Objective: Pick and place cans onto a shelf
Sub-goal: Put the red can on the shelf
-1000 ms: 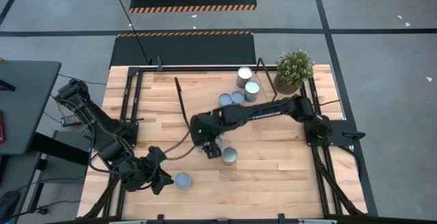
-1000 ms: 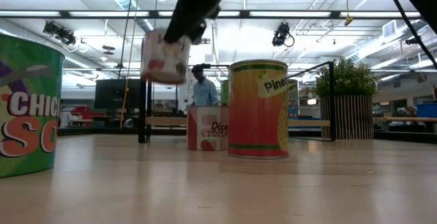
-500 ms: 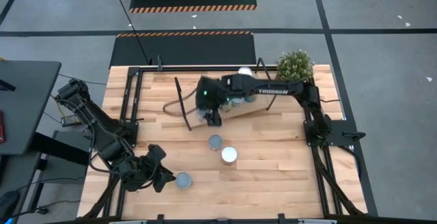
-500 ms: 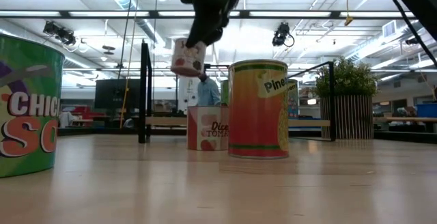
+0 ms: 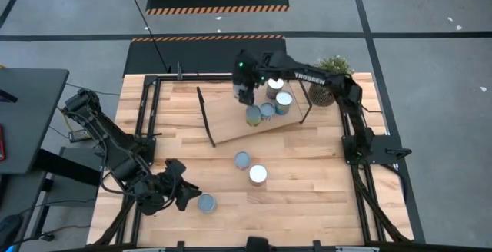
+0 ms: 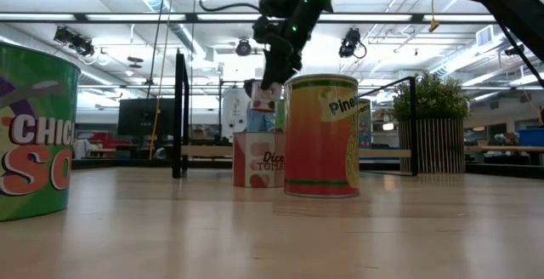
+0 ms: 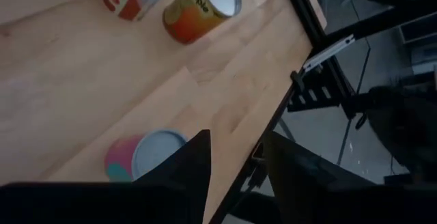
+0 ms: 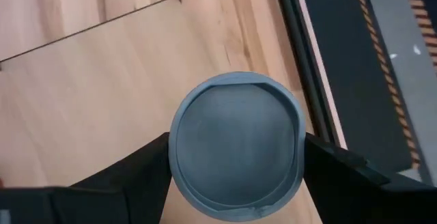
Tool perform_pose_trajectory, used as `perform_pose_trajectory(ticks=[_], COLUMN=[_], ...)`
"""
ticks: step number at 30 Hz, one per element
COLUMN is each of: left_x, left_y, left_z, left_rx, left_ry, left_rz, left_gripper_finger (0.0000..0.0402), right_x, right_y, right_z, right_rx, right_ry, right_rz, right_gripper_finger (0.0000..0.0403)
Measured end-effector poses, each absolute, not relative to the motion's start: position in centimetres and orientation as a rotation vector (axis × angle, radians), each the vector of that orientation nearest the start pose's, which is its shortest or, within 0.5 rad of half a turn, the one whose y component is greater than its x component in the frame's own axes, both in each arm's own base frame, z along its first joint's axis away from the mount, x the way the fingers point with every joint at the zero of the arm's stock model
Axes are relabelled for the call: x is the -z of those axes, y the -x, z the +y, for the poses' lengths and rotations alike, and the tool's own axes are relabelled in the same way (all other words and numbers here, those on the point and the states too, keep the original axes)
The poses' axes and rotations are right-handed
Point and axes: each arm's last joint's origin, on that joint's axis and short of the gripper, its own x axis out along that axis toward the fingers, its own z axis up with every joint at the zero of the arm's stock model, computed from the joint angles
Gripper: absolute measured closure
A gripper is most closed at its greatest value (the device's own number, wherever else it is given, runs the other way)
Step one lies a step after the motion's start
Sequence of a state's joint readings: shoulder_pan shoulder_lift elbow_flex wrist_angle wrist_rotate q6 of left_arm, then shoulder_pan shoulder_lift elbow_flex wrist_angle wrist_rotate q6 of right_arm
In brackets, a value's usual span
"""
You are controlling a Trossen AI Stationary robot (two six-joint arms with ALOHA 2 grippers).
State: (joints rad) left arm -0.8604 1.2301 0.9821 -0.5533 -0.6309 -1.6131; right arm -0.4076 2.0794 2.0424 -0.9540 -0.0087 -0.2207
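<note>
Right gripper (image 5: 245,92) above the shelf (image 5: 231,117), clamped on a grey-topped can (image 8: 235,145) near the shelf's far edge. Four more cans on the shelf: two (image 5: 253,115) (image 5: 267,110) side by side, two (image 5: 284,101) (image 5: 274,85) nearer the potted plant (image 5: 332,74). On the table (image 5: 307,175), clear of the shelf: a diced tomatoes can (image 5: 242,160), a pineapple can (image 5: 257,174), a chicken soup can (image 5: 206,202). Left gripper (image 5: 181,193) just beside the soup can, jaws slightly apart, holding nothing.

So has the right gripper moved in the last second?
Yes. The right gripper, shut on a can, went from mid-table to above the shelf, nearer the plant.
</note>
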Motion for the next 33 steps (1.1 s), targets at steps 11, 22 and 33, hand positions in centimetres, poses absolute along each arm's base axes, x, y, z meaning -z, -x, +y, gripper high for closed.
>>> perform_pose_trajectory(ticks=[11, 22, 33], left_x=[-28.5, -28.5, -28.5], left_y=[-18.4, -19.3, -19.6], left_z=[-16.5, -15.5, -15.2], left_rx=[-0.351, -0.396, -0.408], left_ry=[1.019, 1.044, 1.051], left_rz=[0.531, 0.498, 0.498], left_gripper_finger=[0.026, 0.026, 0.0215], right_x=[-26.3, -24.4, -23.8], right_y=[-40.4, -40.0, -40.2], right_z=[-20.3, -20.1, -19.1], right_rx=[0.18, 0.142, 0.114], right_ry=[-0.035, -0.049, -0.024], right_rz=[1.078, 1.134, 1.167], right_gripper_finger=[0.0107, 0.0107, 0.0046])
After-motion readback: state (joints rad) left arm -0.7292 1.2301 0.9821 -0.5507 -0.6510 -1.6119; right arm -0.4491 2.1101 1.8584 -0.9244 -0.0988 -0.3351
